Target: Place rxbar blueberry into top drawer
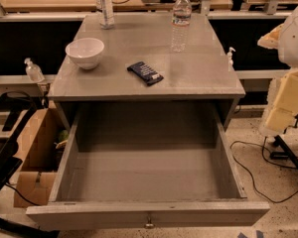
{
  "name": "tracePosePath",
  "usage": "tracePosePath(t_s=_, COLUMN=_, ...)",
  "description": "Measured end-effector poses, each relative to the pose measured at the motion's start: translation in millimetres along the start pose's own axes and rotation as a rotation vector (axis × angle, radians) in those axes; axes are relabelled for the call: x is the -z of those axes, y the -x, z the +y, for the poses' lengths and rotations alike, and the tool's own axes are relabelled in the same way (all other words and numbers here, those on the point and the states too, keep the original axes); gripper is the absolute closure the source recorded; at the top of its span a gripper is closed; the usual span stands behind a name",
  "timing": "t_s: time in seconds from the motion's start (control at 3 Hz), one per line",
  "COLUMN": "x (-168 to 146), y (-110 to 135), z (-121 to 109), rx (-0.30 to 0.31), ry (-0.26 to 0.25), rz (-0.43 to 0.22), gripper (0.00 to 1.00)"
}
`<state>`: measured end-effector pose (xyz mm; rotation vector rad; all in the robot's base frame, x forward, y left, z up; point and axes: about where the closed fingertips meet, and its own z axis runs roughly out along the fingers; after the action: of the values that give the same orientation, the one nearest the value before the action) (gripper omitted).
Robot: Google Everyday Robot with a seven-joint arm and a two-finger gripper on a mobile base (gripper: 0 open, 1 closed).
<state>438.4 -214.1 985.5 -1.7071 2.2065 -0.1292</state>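
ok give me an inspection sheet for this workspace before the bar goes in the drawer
surface: grey cabinet top, carrying the bar, bowl and two bottles
job's things: rxbar blueberry lies flat on the top, right of the bowl; top drawer is pulled open below it, nothing seen inside
clutter: white bowl; left water bottle and right water bottle upright at the back
grippers: open; only part of a pale gripper shows at the right edge
cables: black cable loops on the floor at right
surroundings: cardboard box on the floor at left; desks behind
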Motion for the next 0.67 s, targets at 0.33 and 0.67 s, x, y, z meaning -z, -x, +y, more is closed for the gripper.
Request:
tracePosePath(t_s=0.33, x=0.0, y=0.0, z=-0.1, rx=0.0, ry=0.0, rz=0.0, gripper=0.0)
tracePosePath(t_s=0.67, x=-5.0, y=11.8, z=-30.2, rx=-0.053, ry=-0.048, rz=-0.142, gripper=0.0)
